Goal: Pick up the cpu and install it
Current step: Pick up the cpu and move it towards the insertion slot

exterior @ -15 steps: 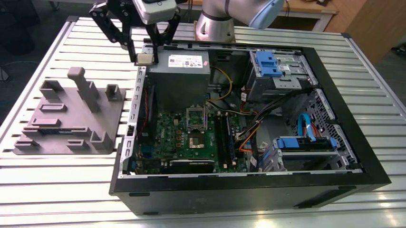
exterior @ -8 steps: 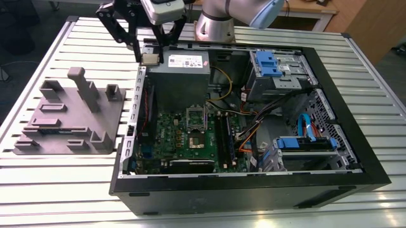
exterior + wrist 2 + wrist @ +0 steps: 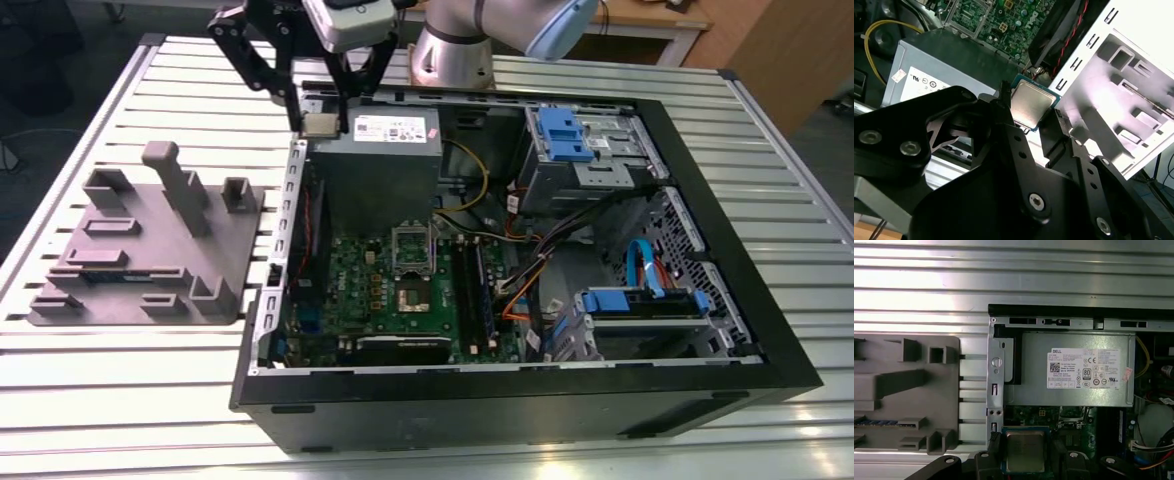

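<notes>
While the arm hangs over a back corner of the open case [image 3: 534, 400], the hand [image 3: 320, 121] is closed narrow on the cpu [image 3: 320, 126], with 2 fingers [image 3: 1009, 120] pinching opposite edges. Both wrist views catch it, silver lid up and flat. It's in the air, just beside the corner of the power supply [image 3: 380, 150] and well apart from the socket [image 3: 411, 292] down on the board [image 3: 340, 290]. The grey tray [image 3: 134, 250] sits on the tabletop [image 3: 80, 400] at the exterior view's left.

I'd call this chip very light and stiff, thin as a tile, but delicate. The lid looks slick, and I'd guess the underside won't forgive a scrape. Edges are the place to hold, clear of both faces, and that's how it's gripped. A light squeeze looks enough, though such a thin rim gives little purchase, so any tilt could let it slip.
</notes>
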{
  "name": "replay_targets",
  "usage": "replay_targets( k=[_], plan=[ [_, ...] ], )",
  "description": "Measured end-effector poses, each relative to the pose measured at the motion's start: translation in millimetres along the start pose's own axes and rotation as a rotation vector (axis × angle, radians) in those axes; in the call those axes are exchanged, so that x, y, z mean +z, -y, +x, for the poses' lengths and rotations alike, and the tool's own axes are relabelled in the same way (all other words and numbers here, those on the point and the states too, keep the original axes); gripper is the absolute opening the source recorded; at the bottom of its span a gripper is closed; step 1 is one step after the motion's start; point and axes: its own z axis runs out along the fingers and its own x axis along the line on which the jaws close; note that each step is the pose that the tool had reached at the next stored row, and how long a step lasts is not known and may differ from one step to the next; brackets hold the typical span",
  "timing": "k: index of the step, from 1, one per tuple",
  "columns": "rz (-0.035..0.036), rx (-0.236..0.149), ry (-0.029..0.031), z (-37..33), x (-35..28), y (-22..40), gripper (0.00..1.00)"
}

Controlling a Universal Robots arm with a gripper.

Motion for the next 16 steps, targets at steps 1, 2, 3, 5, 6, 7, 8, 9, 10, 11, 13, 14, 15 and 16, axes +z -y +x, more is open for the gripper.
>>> replay_targets(
  k=[1,2,3,5,6,7,8,9,10,11,13,14,15,16],
  plan=[
    [0.0000,0.000,0.0000,-0.4,0.0,0.0,0.47],
    [0.0000,0.000,0.0000,-0.8,0.0,0.0,0.47],
    [0.0000,0.000,0.0000,-1.1,0.0,0.0,0.47],
    [0.0001,0.000,-0.0001,-2.1,0.0,0.0,0.47],
    [0.0000,0.000,0.0000,-2.6,0.0,0.0,0.47],
    [0.0000,0.000,-0.0001,-3.1,0.0,0.0,0.47],
    [0.0001,0.000,-0.0001,-3.7,0.0,0.0,0.47],
    [0.0001,0.000,-0.0002,-4.3,0.0,0.0,0.47],
    [0.0000,0.000,0.0000,-4.8,0.0,0.0,0.47],
    [0.0000,0.000,0.0000,-5.5,0.1,0.0,0.47],
    [0.0000,0.000,-0.0001,-6.8,0.1,0.0,0.47],
    [0.0000,0.000,-0.0001,-7.4,0.1,0.0,0.47],
    [0.0001,0.000,-0.0001,-8.0,0.1,0.0,0.47],
    [0.0000,0.000,-0.0001,-8.6,0.1,0.0,0.47]
  ],
)
